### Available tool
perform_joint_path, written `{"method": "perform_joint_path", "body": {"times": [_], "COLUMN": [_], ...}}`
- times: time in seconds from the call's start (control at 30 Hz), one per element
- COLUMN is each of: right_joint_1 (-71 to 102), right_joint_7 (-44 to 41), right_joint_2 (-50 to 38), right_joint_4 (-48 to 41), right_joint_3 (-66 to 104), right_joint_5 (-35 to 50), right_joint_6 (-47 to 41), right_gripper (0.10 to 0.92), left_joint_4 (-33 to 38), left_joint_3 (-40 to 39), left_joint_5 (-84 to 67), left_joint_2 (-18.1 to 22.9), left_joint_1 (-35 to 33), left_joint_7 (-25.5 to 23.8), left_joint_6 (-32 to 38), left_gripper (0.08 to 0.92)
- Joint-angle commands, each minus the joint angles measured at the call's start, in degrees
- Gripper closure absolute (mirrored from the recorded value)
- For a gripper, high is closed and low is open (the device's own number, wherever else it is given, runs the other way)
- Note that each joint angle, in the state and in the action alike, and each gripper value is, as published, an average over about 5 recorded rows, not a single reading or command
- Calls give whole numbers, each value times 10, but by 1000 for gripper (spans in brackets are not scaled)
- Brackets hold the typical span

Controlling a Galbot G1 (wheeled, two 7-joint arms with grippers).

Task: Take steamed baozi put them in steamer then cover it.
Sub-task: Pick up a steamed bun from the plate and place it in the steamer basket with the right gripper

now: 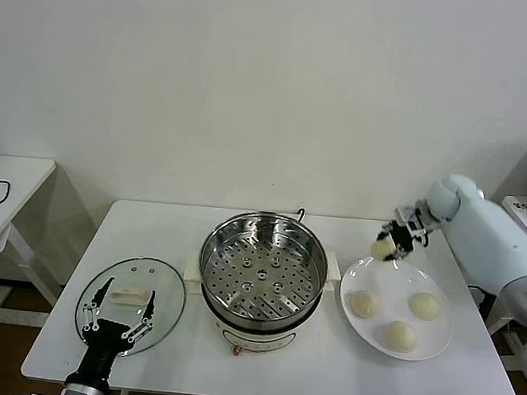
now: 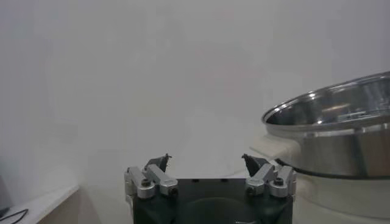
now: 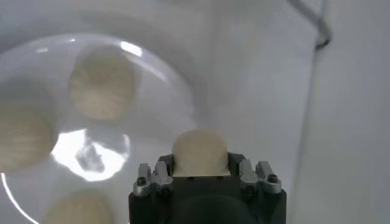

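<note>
**A:** Where is the right hand (image 1: 391, 244)?

**B:** At the right of the head view, raised above the far left rim of the flat white round plate (image 1: 377, 330). It is clenched on one small cream-white domed dough bun (image 1: 382, 250). The right wrist view shows that bun (image 3: 200, 152) wedged between the fingers (image 3: 151, 178), with the plate (image 3: 164, 79) below it.

**A:** And the other buns?

**B:** Three lie on the plate, apart from one another: one at its left (image 1: 363, 303), one at its right (image 1: 425, 305), one nearest the lower edge of the frame (image 1: 400, 336).

**A:** The steamer?

**B:** The round shiny stainless-steel pot on its white electric base (image 1: 262, 274) stands in the middle of the white tabletop (image 1: 321, 376), just left of the plate. It is uncovered, and its perforated steel tray (image 1: 260, 281) is bare.

**A:** The lid?

**B:** The round clear glass lid with a metal rim (image 1: 169, 293) lies flat at lower left, close beside the pot, its white oblong handle (image 1: 130, 294) upward.

**A:** The left hand?

**B:** The left hand (image 1: 117, 321) sits at the lower left, over the lid's near edge, released, fingers spread and gripping nothing. From its wrist view the fingertips (image 2: 159, 163) stand wide apart, the pot (image 2: 341, 134) at the right of that frame.
</note>
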State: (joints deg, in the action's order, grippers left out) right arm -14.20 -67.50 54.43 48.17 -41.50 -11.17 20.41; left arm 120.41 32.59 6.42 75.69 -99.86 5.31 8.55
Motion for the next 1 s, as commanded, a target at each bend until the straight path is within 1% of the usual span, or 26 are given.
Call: {"method": "perform_joint_path", "body": {"times": [0.03, 0.2, 0.4, 0.67, 1.0], "right_joint_1": [-162, -208, -175, -103, -51], "right_joint_7": [1, -5, -19, -19, -20], "right_joint_2": [11, 57, 99, 144, 192], "right_joint_4": [164, 211, 236, 206, 147], "right_joint_3": [-137, -181, -193, -195, -172], "right_joint_5": [91, 101, 54, -7, -69], "right_joint_6": [105, 128, 161, 178, 193], "right_gripper": [414, 410, 406, 406, 406], "left_joint_4": [7, 12, 12, 11, 13], "left_joint_3": [-1, -1, 3, 6, 12], "left_joint_5": [-2, -4, -6, -10, -18], "left_joint_2": [-1, 0, 2, 3, 3], "left_joint_1": [-2, -5, -6, -6, -5], "left_joint_7": [1, 2, 3, 4, 6], "left_joint_6": [0, 0, 1, 5, 7], "left_gripper": [177, 177, 177, 177, 177]}}
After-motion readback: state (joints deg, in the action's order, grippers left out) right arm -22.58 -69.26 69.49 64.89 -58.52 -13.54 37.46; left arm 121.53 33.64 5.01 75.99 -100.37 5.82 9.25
